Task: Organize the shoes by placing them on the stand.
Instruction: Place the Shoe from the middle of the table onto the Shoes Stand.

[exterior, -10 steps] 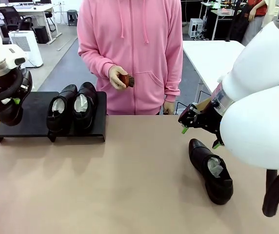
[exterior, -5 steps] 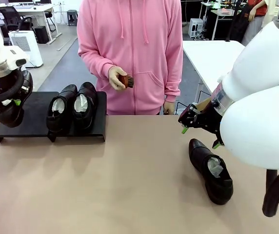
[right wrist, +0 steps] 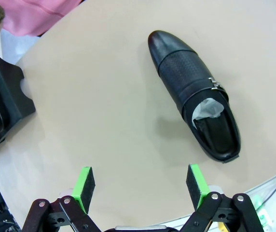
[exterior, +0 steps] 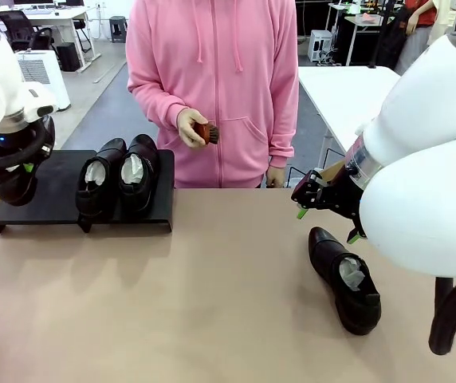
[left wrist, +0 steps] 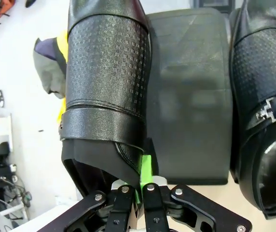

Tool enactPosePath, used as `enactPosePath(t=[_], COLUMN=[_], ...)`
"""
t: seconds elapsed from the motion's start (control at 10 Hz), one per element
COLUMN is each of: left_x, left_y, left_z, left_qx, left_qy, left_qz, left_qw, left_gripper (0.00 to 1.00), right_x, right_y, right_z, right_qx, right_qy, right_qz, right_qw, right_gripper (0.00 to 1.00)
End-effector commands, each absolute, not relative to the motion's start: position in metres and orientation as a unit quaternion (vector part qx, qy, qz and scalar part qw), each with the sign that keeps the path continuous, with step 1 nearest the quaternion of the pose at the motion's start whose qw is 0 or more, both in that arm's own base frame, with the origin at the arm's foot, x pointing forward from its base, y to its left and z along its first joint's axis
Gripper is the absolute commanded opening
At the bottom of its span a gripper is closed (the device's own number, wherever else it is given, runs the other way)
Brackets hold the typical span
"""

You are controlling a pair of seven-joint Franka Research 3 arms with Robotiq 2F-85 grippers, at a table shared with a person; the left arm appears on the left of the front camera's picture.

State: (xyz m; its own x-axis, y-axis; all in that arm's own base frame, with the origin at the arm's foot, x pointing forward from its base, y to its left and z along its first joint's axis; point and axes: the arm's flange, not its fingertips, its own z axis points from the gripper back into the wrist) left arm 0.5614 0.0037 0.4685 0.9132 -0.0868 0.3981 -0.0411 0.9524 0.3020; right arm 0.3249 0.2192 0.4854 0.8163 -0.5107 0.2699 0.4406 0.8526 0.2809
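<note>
L gripper [left wrist: 139, 191] clamped on a shoe over the stand's L end; R gripper [right wrist: 140, 186] wide open above the desk.

L: pads pinch the heel-side rim of the held shoe [left wrist: 106, 87], which hangs just over the stand [exterior: 57, 191], beside 2 shoes [exterior: 118, 177] already on the stand's R half, side by side w/ white paper inside. R: nothing between its pads, hovering near the 4th shoe [exterior: 344, 279], which lies loose on the tan desk [exterior: 196, 303] on the R side, well apart from the stand, paper stuffed in. Person in pink hoodie [exterior: 212, 88] at far side, one hand [exterior: 190, 126] holding a small brown brush [exterior: 207, 132].
</note>
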Motion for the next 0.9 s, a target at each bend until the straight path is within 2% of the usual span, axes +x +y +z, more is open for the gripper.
enactPosePath(t=[0.0, 0.8], left_x=[0.567, 0.588], left_y=[0.004, 0.025], left_z=[0.468, 0.440], left_qx=[0.177, 0.175], left_qy=[-0.230, -0.231], left_qz=[0.000, -0.008], left_qw=[0.957, 0.957], left_gripper=[0.00, 0.00], right_x=[0.329, 0.329], right_y=[0.219, 0.219], right_z=[0.487, 0.487], right_qx=[0.113, 0.113], right_qy=[-0.170, -0.170], right_qz=[-0.241, -0.241], right_qw=[0.949, 0.949], right_gripper=[1.00, 1.00])
